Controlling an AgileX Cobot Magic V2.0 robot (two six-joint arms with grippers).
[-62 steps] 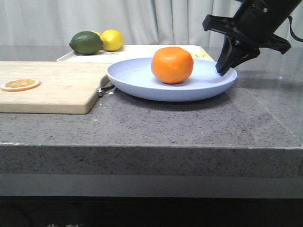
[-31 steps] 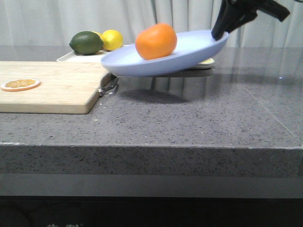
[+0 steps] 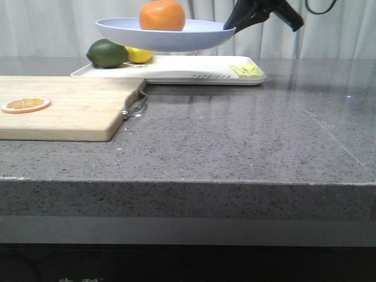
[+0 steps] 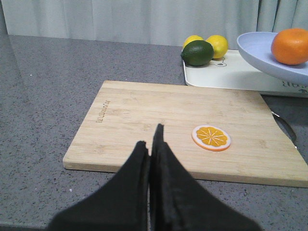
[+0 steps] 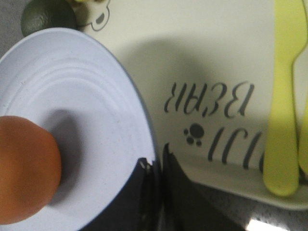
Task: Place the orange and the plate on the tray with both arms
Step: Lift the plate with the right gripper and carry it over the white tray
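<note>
Left arm: its jaws are pressed together with nothing in them. It hangs over the near edge of the wooden board, well away from the tray.
Wooden board: it lies flat on the left part of the desk. It has a metal handle at its right end.
Orange slice: a flat slice that lies on the board, just right of its middle.
Lime: dark green. It sits on the far left corner of the tray.
Lemon: yellow. It sits just beside the lime, and the plate hides part of it in the front view.
Tray: white and flat, at the back of the desk, just behind the board's right end. It has dark letters and a paw mark printed on it.
Plate: pale blue. It is up in the air above the tray and almost level. It does not touch the tray.
Orange: round and bright. It sits in the middle of the plate.
Right arm: its jaws pinch the right rim of the plate, one above the rim and one below.
Yellow fork and spoon: they lie on the right end of the tray.
</note>
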